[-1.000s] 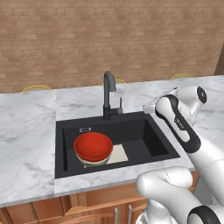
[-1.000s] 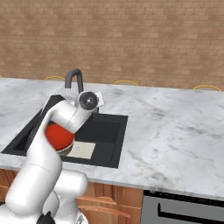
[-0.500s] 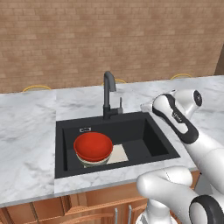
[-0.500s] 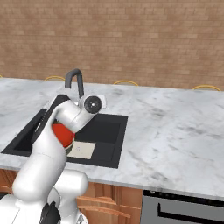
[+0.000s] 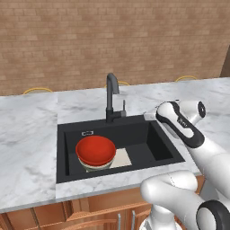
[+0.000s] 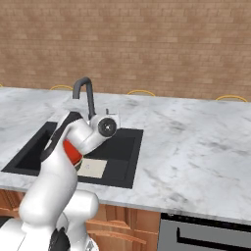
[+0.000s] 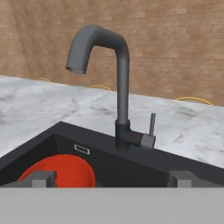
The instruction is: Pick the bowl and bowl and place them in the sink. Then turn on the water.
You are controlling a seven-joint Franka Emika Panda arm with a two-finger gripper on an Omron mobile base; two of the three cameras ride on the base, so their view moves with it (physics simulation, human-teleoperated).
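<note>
Both bowls sit stacked in the black sink point(image 5: 155, 143), red bowl point(image 5: 95, 150) atop the cream bowl point(image 5: 96, 166), so the empty, spread tool point(image 7: 111, 178) faces the faucet lever point(image 7: 152, 124), presumably to start water.

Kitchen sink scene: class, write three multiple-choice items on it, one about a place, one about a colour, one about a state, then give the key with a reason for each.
1. Where is the red bowl?
A. on the marble counter
B. stacked on the beige bowl inside the sink
C. held by the end effector

2. What colour is the faucet?
A. black
B. chrome
C. white

3. What is the state of the water?
A. running in a stream
B. filling the basin
C. off

Key: 1 B, the red bowl sits nested on the beige one in the basin. 2 A, the curved spout and lever are dark. 3 C, nothing falls from the spout in the hand view.
</note>
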